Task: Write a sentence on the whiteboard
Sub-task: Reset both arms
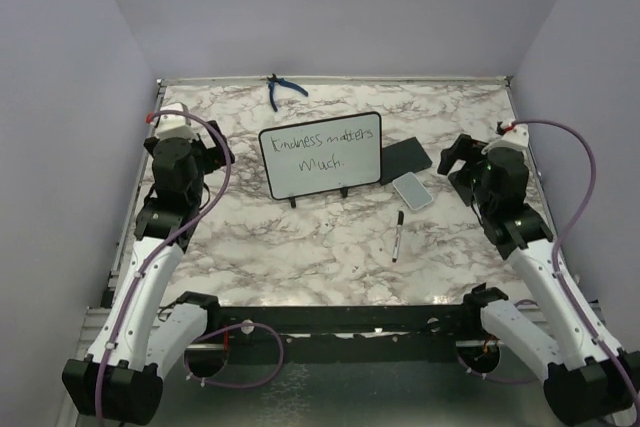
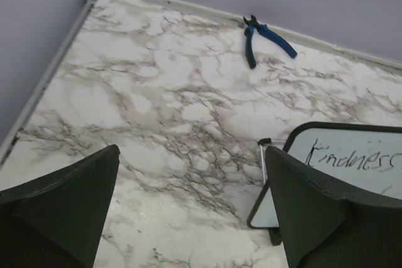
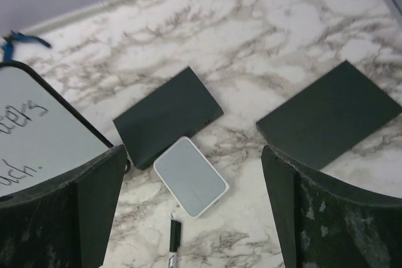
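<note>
White, black-framed rectangular whiteboard (image 1: 320, 155) bearing 2-line sentence (image 1: 318, 150), 12 o'clock: likely light, stiff, tippy; grasp frame edge; left gripper (image 2: 191, 152), right gripper (image 3: 193, 150) gape empty.

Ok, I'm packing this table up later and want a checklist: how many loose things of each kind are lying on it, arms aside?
whiteboard: 1
black pads: 2
grey eraser: 1
marker: 1
blue pliers: 1
Total: 6
</note>
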Tool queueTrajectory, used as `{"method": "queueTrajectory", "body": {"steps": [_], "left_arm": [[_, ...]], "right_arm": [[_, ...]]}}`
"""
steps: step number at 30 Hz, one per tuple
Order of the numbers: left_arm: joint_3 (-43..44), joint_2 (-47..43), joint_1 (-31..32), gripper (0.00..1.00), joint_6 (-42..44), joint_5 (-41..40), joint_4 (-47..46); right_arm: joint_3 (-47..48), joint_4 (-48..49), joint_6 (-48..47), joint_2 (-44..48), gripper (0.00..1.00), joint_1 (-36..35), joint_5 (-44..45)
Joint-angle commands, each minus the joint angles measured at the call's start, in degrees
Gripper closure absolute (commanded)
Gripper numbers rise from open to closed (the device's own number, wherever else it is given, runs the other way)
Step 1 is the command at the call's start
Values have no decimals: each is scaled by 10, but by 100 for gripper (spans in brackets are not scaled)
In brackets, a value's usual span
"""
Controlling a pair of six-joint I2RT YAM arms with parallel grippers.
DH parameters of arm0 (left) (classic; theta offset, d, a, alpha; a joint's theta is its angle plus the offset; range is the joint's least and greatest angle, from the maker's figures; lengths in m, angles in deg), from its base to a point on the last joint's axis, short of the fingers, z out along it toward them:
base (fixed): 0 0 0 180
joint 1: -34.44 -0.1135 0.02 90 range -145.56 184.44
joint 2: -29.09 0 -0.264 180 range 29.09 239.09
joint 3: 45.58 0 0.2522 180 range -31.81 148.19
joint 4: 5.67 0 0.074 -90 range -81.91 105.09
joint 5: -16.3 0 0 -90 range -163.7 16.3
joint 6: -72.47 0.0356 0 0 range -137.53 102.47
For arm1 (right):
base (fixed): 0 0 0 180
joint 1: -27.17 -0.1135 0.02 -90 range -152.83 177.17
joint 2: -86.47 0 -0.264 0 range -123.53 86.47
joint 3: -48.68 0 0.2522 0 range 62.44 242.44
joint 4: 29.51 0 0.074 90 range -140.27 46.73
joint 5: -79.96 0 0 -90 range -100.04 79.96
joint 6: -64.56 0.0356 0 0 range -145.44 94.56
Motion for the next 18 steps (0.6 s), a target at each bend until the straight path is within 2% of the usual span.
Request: {"method": "queueTrajectory", "body": {"steps": [1, 5, 18], "left_arm": [[-4, -53, -4, 1, 55, -108, -36], [-37, -81, -4, 1, 51, -104, -52], [-44, -87, -4, 1, 45, -88, -51]], "right_arm": [[-56, 121, -78, 101, 10, 1, 25], [-83, 150, -99, 129, 10, 1, 63], [-75, 134, -103, 124, 10, 1, 55]]}}
